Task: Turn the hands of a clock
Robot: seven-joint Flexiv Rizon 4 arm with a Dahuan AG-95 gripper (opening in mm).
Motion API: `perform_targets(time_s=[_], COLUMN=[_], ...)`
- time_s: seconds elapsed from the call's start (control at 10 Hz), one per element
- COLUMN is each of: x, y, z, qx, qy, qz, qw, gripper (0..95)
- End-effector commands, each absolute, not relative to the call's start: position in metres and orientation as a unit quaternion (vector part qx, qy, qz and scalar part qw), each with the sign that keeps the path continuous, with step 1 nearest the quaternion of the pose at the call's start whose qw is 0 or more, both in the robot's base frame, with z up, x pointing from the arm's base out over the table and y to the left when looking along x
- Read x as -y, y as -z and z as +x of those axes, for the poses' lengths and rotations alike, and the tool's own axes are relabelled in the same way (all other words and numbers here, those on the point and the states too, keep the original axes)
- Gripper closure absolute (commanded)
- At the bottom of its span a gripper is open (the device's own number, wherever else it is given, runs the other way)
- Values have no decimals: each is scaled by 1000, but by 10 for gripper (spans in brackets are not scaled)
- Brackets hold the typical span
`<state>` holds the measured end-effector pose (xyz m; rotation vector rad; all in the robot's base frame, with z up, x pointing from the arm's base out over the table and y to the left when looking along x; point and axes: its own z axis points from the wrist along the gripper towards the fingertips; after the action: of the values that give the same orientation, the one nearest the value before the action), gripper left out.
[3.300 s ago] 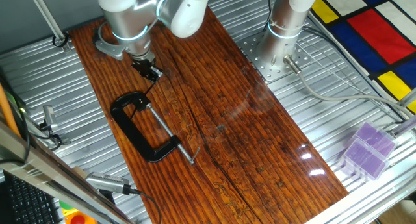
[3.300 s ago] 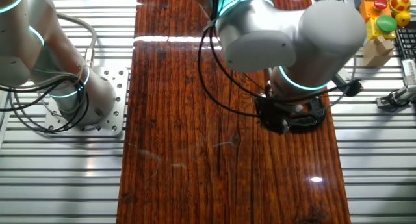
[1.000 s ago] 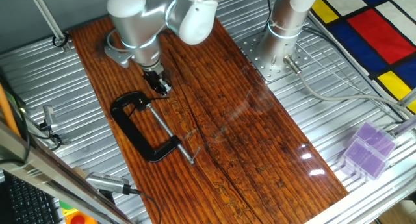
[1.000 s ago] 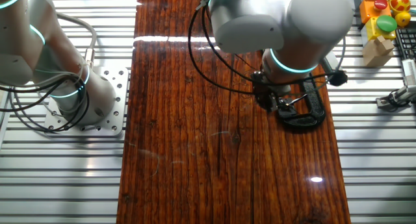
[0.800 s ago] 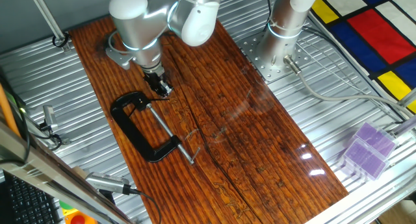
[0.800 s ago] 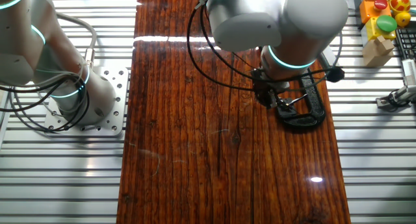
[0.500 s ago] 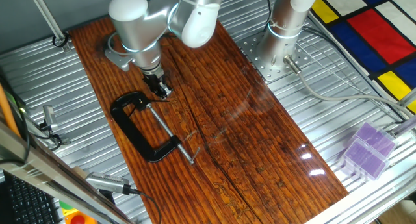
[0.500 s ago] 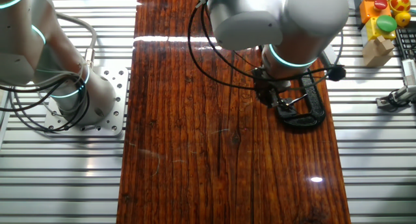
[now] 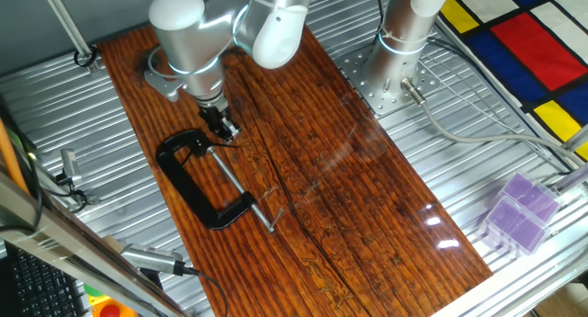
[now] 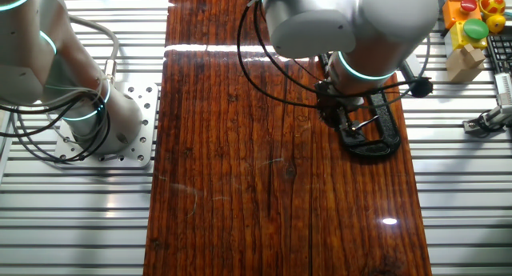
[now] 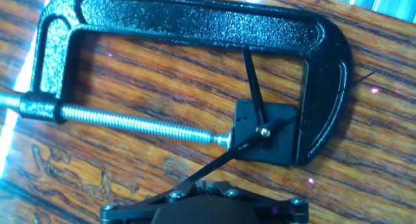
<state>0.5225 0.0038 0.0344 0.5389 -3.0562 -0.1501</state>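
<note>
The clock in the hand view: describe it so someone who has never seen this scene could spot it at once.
Start at the black C-clamp lying on the striped wooden board. Follow its silver screw to the tip, where a small black square plate, the clock, is pinned against the clamp's end. Two thin black hands on a brass centre pin set it apart; one points up toward the frame's long bar, the other down toward the gripper.

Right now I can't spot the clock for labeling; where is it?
In the hand view, the small black clock sits clamped in the black C-clamp, between the screw tip and the clamp's right-hand end, on the wooden board.
</note>
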Motion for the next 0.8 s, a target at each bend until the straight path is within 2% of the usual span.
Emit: perform_targets(time_s=[0.1, 0.8], x=[-6, -15], y=[-34, -35], z=[526, 542], qx=[984, 985], qy=[49, 47], qz=[170, 163], qw=[16, 13], gripper=[950, 950])
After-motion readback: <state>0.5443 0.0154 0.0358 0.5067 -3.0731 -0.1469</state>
